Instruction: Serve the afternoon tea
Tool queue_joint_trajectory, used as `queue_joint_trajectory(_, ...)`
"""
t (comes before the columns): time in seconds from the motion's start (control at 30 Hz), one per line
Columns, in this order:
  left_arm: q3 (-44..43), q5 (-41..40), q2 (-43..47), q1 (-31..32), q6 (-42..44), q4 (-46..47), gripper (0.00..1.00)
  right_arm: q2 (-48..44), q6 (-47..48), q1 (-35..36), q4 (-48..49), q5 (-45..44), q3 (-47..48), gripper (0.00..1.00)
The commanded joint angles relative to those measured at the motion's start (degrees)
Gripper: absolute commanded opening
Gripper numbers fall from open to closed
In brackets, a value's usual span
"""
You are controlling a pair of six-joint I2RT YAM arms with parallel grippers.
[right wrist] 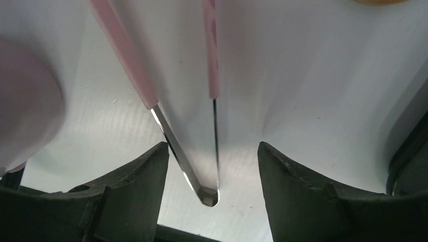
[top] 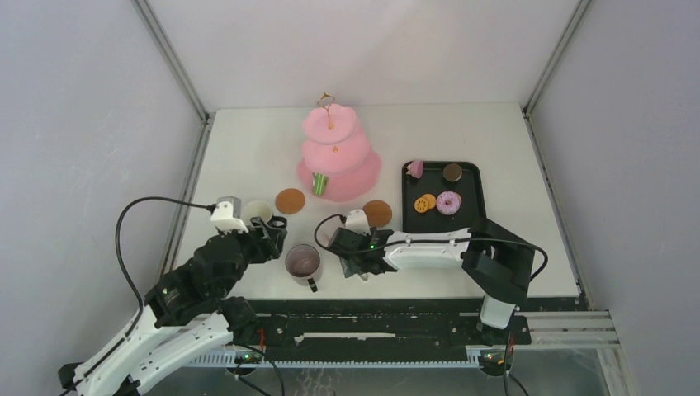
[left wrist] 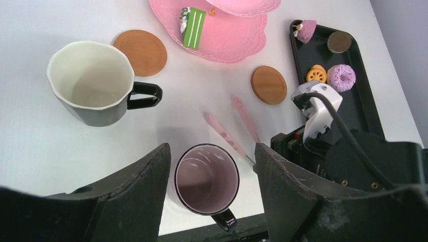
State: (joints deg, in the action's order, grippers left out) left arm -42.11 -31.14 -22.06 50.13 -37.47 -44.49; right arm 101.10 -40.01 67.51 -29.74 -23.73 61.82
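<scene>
The pink three-tier cake stand (top: 334, 153) stands at the back with a green pastry (top: 319, 183) on its bottom tier. Two brown coasters (top: 290, 200) (top: 378, 213) lie bare in front of it. A dark mug with a white inside (left wrist: 91, 80) stands at the left. My left gripper (left wrist: 212, 147) hangs open above a pale pink mug with a dark handle (left wrist: 207, 179), touching nothing. My right gripper (right wrist: 212, 148) is open, low over the table, with the bent end of the pink-armed metal tongs (right wrist: 207, 191) lying between its fingers, apart from both.
A black tray (top: 470, 206) at the right holds a pink donut (top: 448, 202), an orange cookie (top: 425, 202), a brown round pastry (top: 452, 172) and a pink cupcake (top: 415, 169). The right arm's forearm runs along the near edge in front of the tray.
</scene>
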Motion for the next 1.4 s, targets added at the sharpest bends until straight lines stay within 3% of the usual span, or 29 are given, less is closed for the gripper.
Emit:
queue_joint_trajectory(0.0,-1.74,-0.94,-1.75,0.24,0.84,3.61,0.67,-4.50,4.30,-2.27,8.00,4.21,-3.10,0.73)
queue_joint_trajectory(0.4,-1.23,-2.04,-2.81,0.19,1.91,3.97,0.68,-1.22,9.21,-3.82,13.55,9.57,-4.21,0.72)
queue_joint_trajectory(0.63,-0.10,-2.68,-2.22,0.14,2.38,4.21,0.69,2.31,9.42,-3.56,11.29,7.87,-3.90,0.65)
queue_joint_trajectory(0.8,0.56,-2.88,-1.76,0.14,2.74,4.43,0.69,3.66,9.01,-2.78,11.10,7.51,-3.86,0.53)
queue_joint_trajectory(0.93,0.51,-3.05,-1.27,0.14,2.99,4.19,0.69,2.57,8.36,-2.47,11.02,7.40,-3.88,0.45)
queue_joint_trajectory(1.37,-0.05,-2.97,1.07,0.14,3.03,3.80,0.69,-4.50,5.23,-1.96,2.91,5.02,-0.41,0.41)
